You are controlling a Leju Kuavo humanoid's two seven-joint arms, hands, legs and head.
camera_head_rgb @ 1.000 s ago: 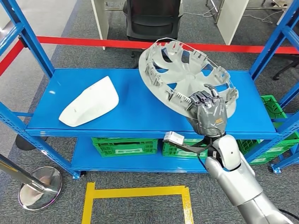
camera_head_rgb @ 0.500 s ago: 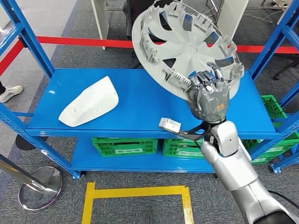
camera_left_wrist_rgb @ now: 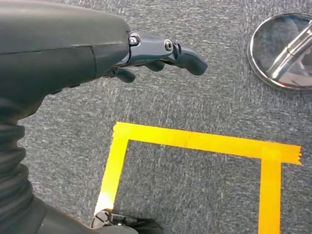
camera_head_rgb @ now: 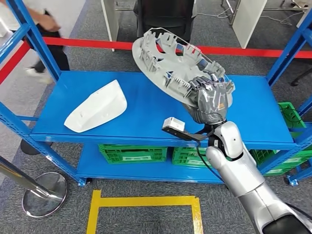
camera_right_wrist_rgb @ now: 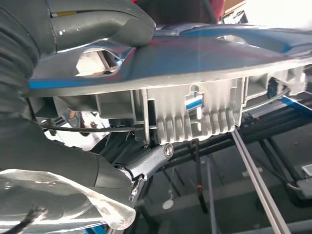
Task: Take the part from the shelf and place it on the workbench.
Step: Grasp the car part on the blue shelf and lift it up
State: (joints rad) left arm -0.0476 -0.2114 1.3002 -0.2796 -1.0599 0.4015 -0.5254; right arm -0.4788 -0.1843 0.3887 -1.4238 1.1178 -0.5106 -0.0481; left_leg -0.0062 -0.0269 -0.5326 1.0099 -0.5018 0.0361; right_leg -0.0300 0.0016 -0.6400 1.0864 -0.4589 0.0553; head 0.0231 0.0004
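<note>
Two parts in stock on the blue shelf (camera_head_rgb: 147, 114): one grey plastic wheel cover (camera_head_rgb: 173, 63) and one white moulded housing (camera_head_rgb: 96, 106).

Wheel cover: held clear of the shelf's top deck by the right hand (camera_head_rgb: 210, 101), tilted, inner ribbed face and clip tabs turned toward the head camera, far rim raised. The hand grips it at the near rim, fingers curled over the edge. In the right wrist view the thumb (camera_right_wrist_rgb: 110, 22) presses on one face of the wheel cover (camera_right_wrist_rgb: 206, 58) while a dark finger (camera_right_wrist_rgb: 147, 163) hooks in beneath the clip row (a firm clamp on the rim).

White housing: lying flat on the left half of the top deck, well apart from the wheel cover.

Right arm (camera_head_rgb: 239, 175): silver, rising from the lower right of the head view to the hand; a small grey wrist camera (camera_head_rgb: 174, 125) juts out to the side near the deck's front edge.

Left hand (camera_left_wrist_rgb: 121, 48): seen in its wrist view above grey carpet (camera_left_wrist_rgb: 206, 102), holding nothing, fingers extended and lightly bent, not closed.

Lower shelf deck: green plastic crates (camera_head_rgb: 132, 152), side by side.

Floor: yellow tape outline (camera_head_rgb: 143, 202) in front of the shelf; polished stanchion base (camera_head_rgb: 44, 194) at lower left; red barrier tape (camera_head_rgb: 92, 43) behind the shelf.

Surroundings: a person (camera_head_rgb: 48, 29) at upper left beyond the shelf upright, blurred; black office chair (camera_head_rgb: 164, 17) behind.
</note>
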